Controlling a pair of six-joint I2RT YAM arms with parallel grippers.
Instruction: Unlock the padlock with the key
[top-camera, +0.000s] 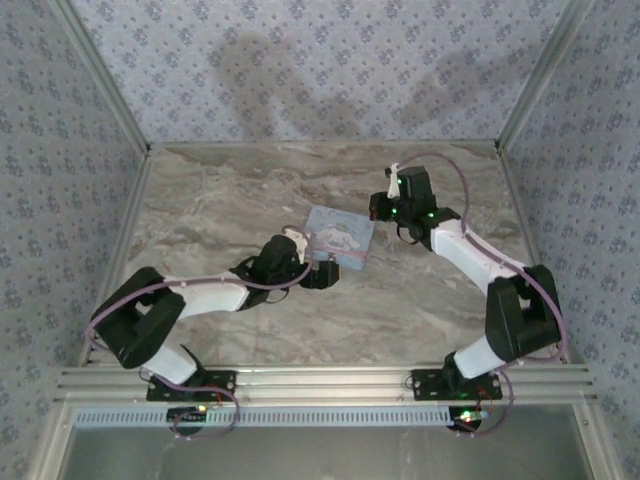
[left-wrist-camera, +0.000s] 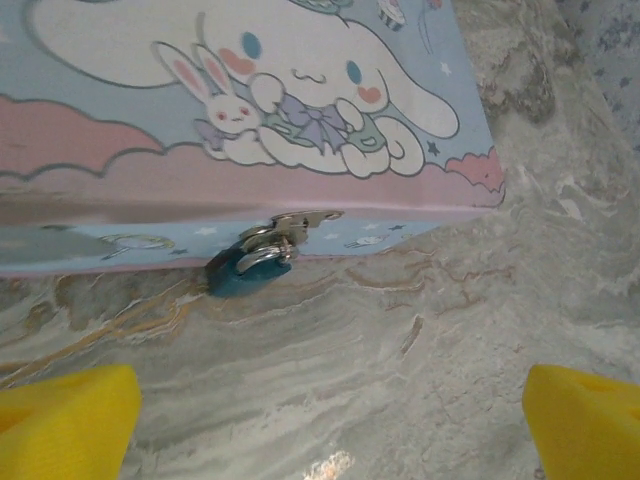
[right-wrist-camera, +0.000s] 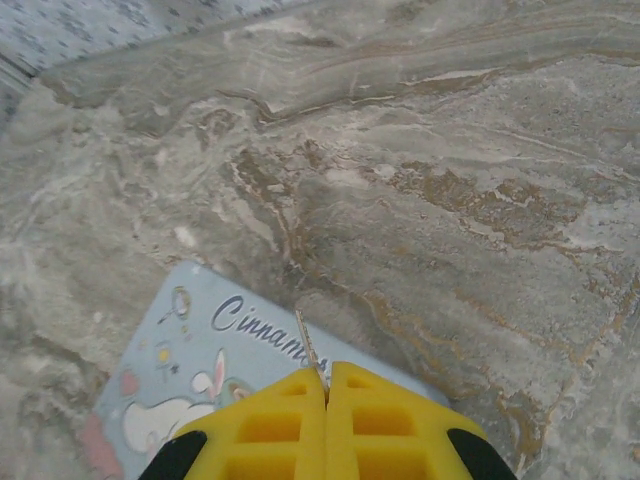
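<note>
The pale blue cartoon-printed tin (top-camera: 340, 238) lies mid-table. In the left wrist view its front wall (left-wrist-camera: 250, 100) carries a silver hasp with the tiny dark teal padlock (left-wrist-camera: 250, 270) hanging from it, resting on the table. My left gripper (left-wrist-camera: 330, 430) is open just in front of the padlock, its yellow fingertips (left-wrist-camera: 60, 420) wide apart and not touching it. My right gripper (right-wrist-camera: 327, 385) hovers over the tin's far right corner (right-wrist-camera: 200, 370), shut on a thin silver key (right-wrist-camera: 310, 345) whose blade sticks out past the pads.
The marble tabletop (top-camera: 220, 200) is ringed by patterned walls and metal frame posts (top-camera: 520, 90). Seen from above, the left gripper (top-camera: 320, 273) sits at the tin's near edge and the right gripper (top-camera: 385, 207) at its far right side.
</note>
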